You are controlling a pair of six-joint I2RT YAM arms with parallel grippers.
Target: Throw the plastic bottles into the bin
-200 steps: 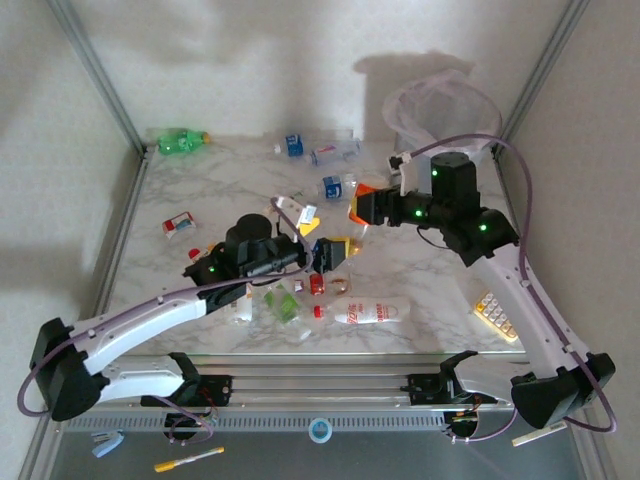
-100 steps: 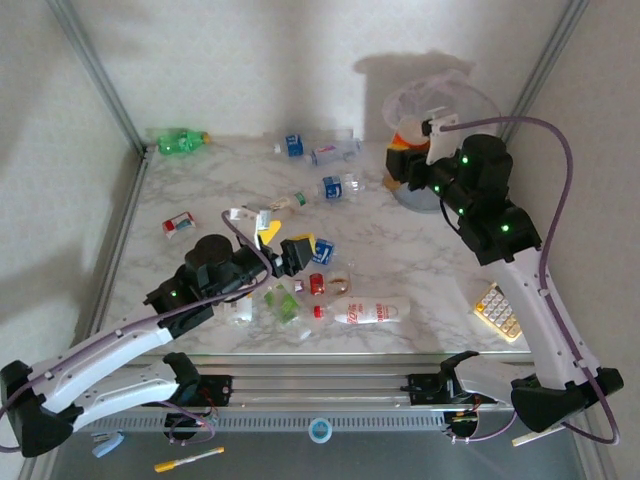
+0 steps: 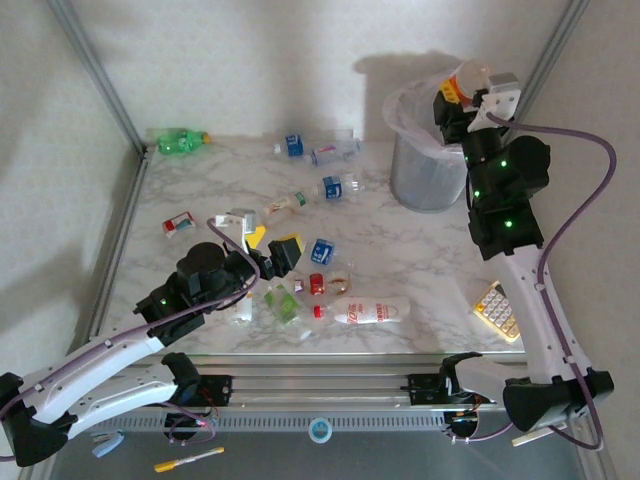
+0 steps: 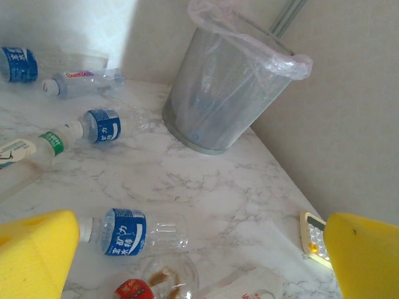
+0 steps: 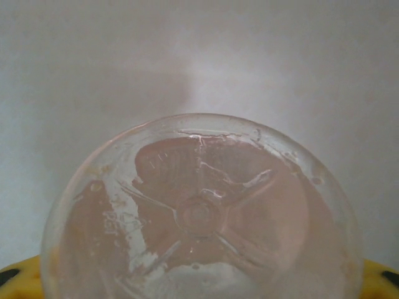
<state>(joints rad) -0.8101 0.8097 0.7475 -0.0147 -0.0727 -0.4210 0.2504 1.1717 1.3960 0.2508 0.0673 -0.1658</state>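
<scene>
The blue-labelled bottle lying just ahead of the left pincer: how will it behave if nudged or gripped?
The blue-labelled bottle lies on its side on the smooth marble table, so a nudge would probably roll it. It looks clear and empty, so likely very light. Its thin walls may buckle when squeezed.

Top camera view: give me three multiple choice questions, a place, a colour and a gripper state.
1. Where is the calculator? A) middle B) near right C) far left
2. Colour of the bottle in the far left corner? A) green B) black C) purple
3. The right gripper is: A) open B) shut, empty C) shut on a clear bottle
B, beside the right arm; A, green body; C, bottle base between the yellow pads.
</scene>
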